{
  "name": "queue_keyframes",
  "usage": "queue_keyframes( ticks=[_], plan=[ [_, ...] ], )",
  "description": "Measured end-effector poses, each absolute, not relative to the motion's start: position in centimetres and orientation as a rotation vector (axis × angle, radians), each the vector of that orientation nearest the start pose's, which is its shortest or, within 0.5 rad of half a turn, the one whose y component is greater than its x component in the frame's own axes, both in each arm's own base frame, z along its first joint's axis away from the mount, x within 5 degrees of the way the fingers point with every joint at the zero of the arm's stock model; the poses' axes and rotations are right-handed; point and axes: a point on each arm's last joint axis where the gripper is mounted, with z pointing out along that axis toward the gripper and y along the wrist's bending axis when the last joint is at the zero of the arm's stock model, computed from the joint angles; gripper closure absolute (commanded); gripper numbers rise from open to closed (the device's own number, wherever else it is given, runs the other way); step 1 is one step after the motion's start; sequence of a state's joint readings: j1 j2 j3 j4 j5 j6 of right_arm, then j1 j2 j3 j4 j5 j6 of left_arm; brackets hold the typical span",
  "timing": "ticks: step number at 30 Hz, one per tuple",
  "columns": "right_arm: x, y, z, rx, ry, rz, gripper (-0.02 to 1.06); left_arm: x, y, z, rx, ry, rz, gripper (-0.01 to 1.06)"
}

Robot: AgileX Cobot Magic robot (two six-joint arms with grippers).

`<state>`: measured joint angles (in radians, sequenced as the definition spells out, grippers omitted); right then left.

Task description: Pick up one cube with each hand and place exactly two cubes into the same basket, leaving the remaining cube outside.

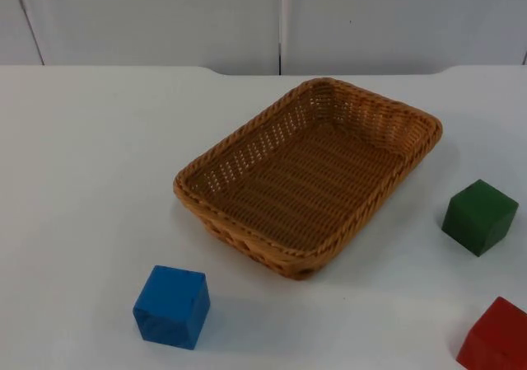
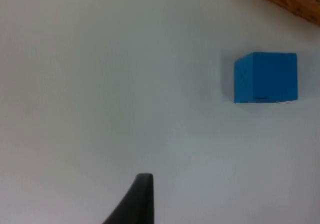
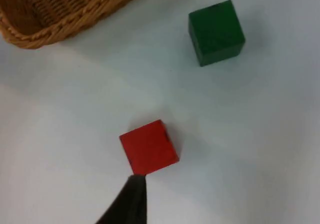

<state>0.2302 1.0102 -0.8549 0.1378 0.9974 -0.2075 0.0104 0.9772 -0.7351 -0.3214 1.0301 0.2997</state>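
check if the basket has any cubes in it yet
Empty. The basket shows bare weave inside; the blue cube, green cube and red cube all sit on the table outside it.

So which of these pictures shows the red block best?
The right wrist view: the whole red cube lies there on the white table, near the green cube. The top view cuts it off at the picture's edge.
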Motion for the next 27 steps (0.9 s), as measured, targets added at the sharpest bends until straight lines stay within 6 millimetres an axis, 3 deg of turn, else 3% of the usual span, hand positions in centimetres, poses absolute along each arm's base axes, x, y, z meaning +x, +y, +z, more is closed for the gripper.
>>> queue_keyframes(
  ticks=[7, 17, 27],
  plan=[
    [17.1, 7.8, 30.0, -0.682, 2.588, 0.188, -0.01, 17.0, -3.3, 27.3, 0.324, 2.722, -0.413, 0.00],
    [16.8, 11.2, 28.7, -0.796, 2.577, 0.074, -0.01, 18.5, -7.5, 25.1, 0.545, 2.743, -0.448, 0.00],
    [16.1, 11.9, 26.6, -0.808, 2.544, 0.047, -0.01, 19.9, -11.6, 21.8, 0.666, 2.771, -0.419, 0.00]
  ],
)
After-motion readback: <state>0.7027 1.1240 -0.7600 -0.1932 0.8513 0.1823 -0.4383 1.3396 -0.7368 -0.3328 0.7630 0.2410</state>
